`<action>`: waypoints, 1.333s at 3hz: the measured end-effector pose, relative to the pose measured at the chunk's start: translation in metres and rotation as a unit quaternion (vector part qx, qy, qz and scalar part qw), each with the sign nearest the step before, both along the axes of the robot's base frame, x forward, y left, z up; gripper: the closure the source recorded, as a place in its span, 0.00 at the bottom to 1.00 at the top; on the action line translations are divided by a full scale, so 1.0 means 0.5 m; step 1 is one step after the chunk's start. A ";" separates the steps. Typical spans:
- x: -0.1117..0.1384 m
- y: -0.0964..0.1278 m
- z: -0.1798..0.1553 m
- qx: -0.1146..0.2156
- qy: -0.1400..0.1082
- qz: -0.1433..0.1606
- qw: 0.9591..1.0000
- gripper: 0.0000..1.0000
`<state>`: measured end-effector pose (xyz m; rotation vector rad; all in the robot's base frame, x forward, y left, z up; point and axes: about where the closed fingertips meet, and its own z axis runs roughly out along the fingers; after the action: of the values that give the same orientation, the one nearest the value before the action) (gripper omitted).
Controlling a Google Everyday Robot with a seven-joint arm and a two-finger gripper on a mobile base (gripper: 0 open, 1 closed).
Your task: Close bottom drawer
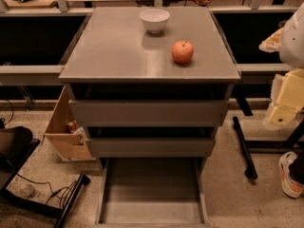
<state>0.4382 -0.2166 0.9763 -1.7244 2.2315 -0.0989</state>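
The grey cabinet [149, 63] stands in the middle of the camera view with three stacked drawers. The bottom drawer [151, 194] is pulled far out toward me, a long shallow grey tray with nothing in it; its front is cut off by the lower edge of the view. The two drawer fronts above it [149, 112] [151, 146] stick out only slightly. My gripper [281, 109] is the pale yellowish part at the right edge, level with the upper drawers, to the right of the cabinet and apart from it.
A white bowl [154, 20] and a red apple [182, 52] sit on the cabinet top. A wooden box [64, 132] leans at the cabinet's left. Cables [47, 191] lie on the floor at left. A black bar [244, 148] and a person's shoe [289, 175] are at right.
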 end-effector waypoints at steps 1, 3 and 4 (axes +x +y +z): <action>0.000 0.000 0.000 0.000 0.000 0.000 1.000 0.00; 0.001 0.089 -0.222 0.026 0.008 -0.015 1.000 0.00; -0.004 0.119 -0.350 0.003 -0.001 -0.030 1.000 0.00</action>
<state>0.4362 -0.1570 0.8011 -1.6527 2.2808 -0.1070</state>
